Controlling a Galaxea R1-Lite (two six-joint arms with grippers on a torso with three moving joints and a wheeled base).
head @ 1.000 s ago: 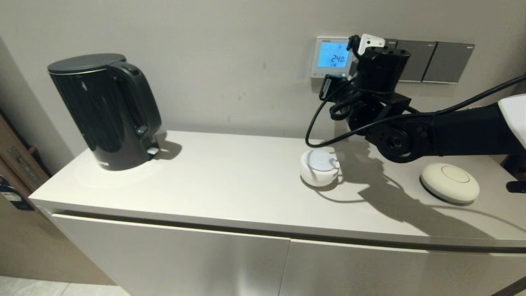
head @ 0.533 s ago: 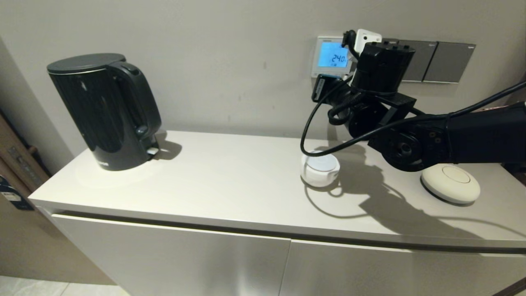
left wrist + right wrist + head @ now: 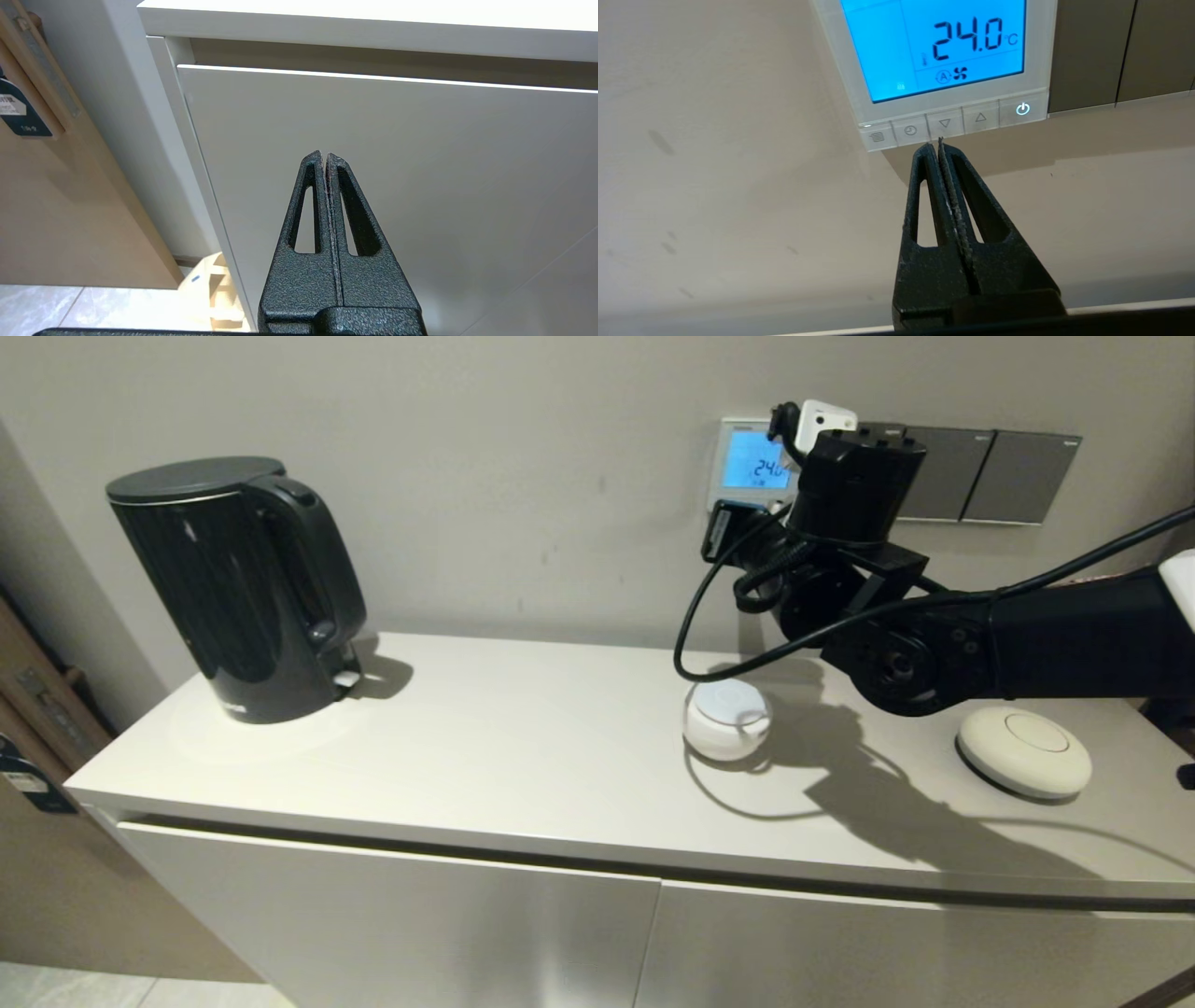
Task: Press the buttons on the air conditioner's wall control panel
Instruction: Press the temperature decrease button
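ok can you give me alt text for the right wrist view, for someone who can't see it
The right gripper, fingers shut, points at the bottom edge of the air conditioner's wall control panel, its tips just under the row of buttons near the down-arrow key. The glowing blue screen reads 24.0 °C, and dark grey switch plates sit beside the panel.

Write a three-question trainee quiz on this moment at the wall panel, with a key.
1. True or false: the right gripper is open.
2. What reading does the panel show?
3. Which of the buttons is nearest the right gripper's tips: A) the power key, B) the down-arrow key, C) the up-arrow key?

Key:
1. False; its jaws are shut, with the tips at the panel's lower edge.
2. 24.0 °C.
3. B; the tips sit just below the line between the clock key and the down-arrow key.
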